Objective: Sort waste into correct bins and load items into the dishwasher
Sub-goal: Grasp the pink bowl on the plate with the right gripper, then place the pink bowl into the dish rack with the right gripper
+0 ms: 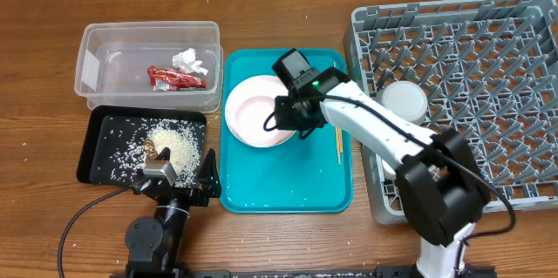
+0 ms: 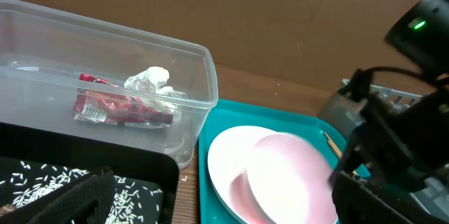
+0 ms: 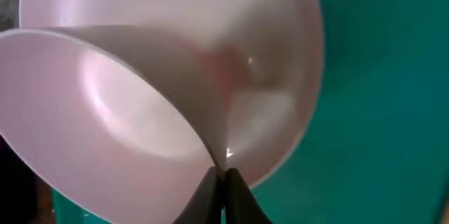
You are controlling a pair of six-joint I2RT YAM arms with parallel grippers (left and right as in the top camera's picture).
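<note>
We see the top pale pink bowl (image 3: 105,112) tipped up over a plate (image 3: 280,41) on the teal tray (image 1: 288,182). The right pincer (image 3: 223,182) is clamped on its rim. We judge the tilt peels it off the stack, ready for the grey dish rack (image 1: 488,43) beside the tray. The left pincer (image 1: 181,184) hangs open by the black tray (image 1: 100,152) of rice (image 1: 179,143), out of the way at the near edge of the desk (image 1: 44,208).
</note>
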